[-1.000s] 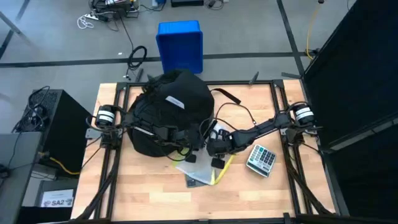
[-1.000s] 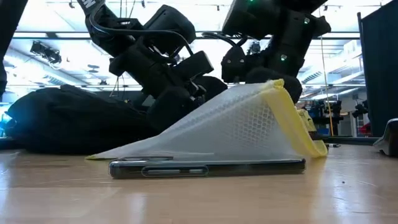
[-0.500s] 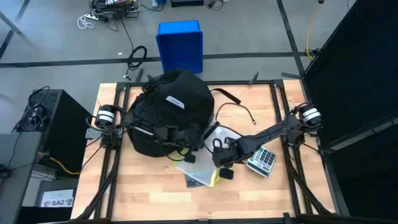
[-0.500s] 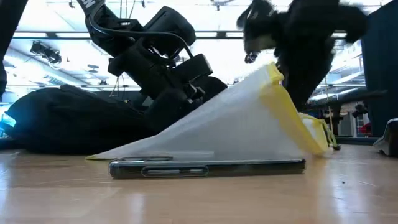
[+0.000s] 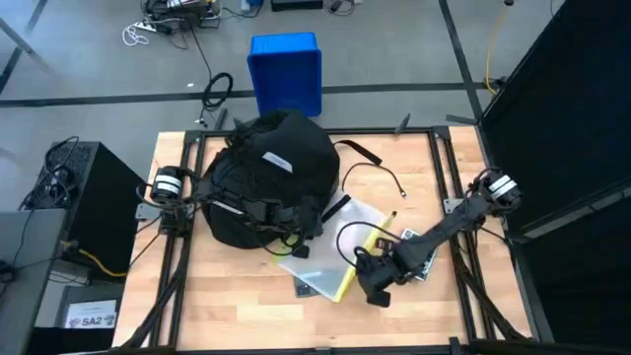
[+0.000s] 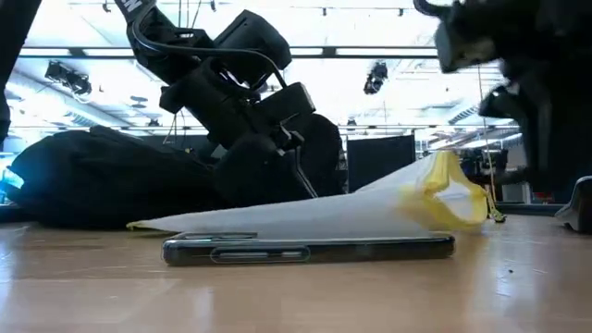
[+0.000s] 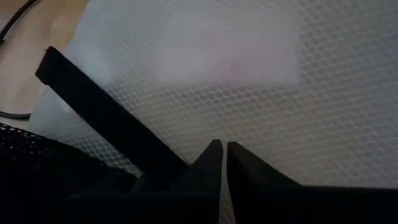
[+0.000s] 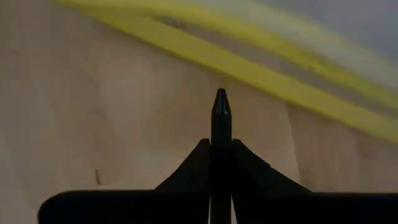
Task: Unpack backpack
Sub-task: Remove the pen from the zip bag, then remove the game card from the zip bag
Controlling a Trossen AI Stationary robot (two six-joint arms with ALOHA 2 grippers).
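The black backpack lies at the table's far left. My left gripper hovers shut at the backpack's near right edge, over a white mesh pouch. The pouch, edged in yellow, lies on the table beside the backpack. Its near corner rests on a dark phone. My right gripper is shut above bare wood near the pouch's yellow edge. It is clear of the pouch and holds a dark pen.
A calculator lies partly under my right arm. A black cable curls on the wood right of the backpack, and a black strap crosses the pouch. A blue box stands on the floor beyond the far edge.
My right gripper has swung away from the backpack, toward the table's near edge and to the right. The pouch's yellow end was raised under that gripper. It has dropped, and the pouch now lies low over the phone.
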